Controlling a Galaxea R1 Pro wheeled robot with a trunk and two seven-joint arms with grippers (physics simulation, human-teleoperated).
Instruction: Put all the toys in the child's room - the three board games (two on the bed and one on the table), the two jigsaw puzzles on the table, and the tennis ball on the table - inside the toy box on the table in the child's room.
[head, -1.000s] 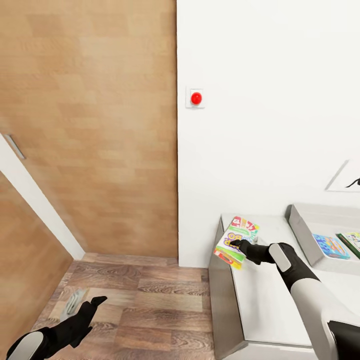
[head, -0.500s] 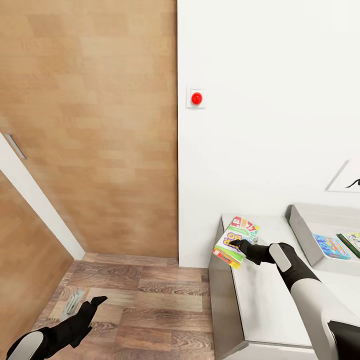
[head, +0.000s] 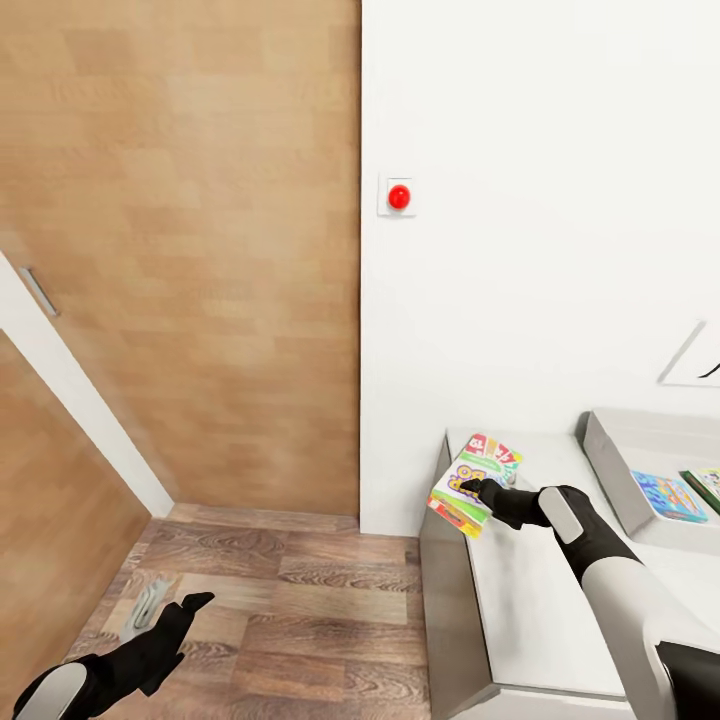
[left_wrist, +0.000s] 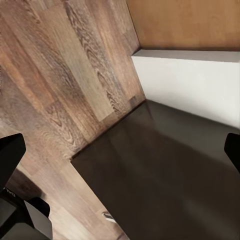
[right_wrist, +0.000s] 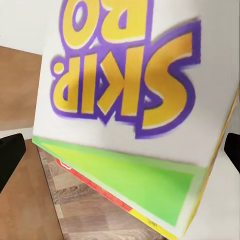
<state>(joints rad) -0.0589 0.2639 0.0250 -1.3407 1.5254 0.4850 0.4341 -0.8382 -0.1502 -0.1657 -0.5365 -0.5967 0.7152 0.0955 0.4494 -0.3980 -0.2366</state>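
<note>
Clearly the right claw (head: 468, 487), open over the board game (head: 474, 483), has the toy box (head: 610, 455) toward the frame's right.

The pale grey table (head: 540, 620) carries the light grey toy box (head: 625, 470) at its far end.

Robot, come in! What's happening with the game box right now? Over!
Right gripper open over board game, above table end. Left gripper open, low over floor. Toy box ahead, path clear.
</note>
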